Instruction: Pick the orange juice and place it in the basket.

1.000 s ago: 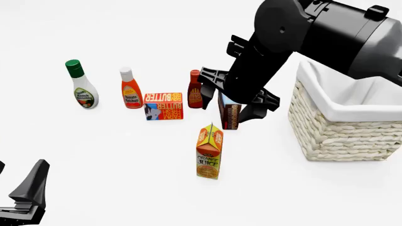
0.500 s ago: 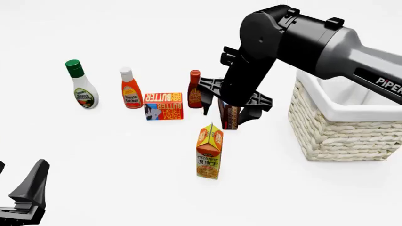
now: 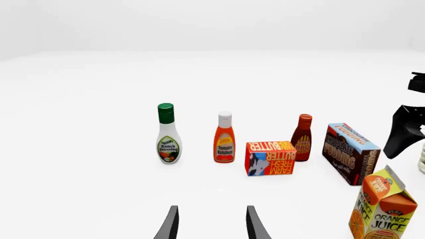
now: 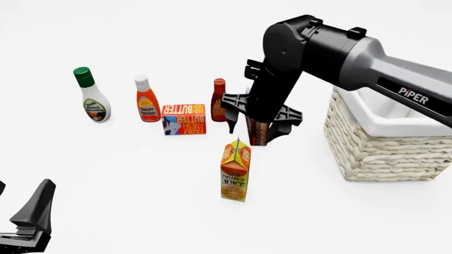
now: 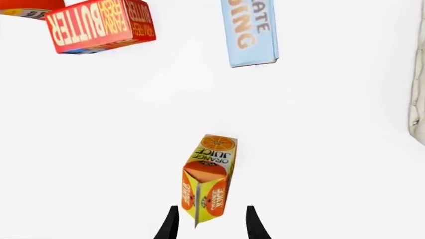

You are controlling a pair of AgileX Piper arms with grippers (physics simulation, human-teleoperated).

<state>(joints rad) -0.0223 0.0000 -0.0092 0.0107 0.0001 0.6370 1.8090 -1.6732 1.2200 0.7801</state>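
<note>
Groceries: three bottles, two boxes, one orange juice, one basket; both fingers spread.

I see the orange juice carton standing upright near the table's middle, the right gripper spread open above it, the pudding box behind, the wicker basket well right.

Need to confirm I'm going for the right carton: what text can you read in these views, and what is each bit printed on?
"ORANGE JUICE": orange juice carton.
"FARM FRESH BUTTER": butter box.
"Ranch Dressing": green-capped ranch bottle.
"Tomato Ketchup": white-capped ketchup bottle.
"BBQ": dark red sauce bottle.
"CHOCOLATE PUDDING": brown pudding box.
"PiPER": right arm.
Smaller print on all of them is too blurred to read.
</note>
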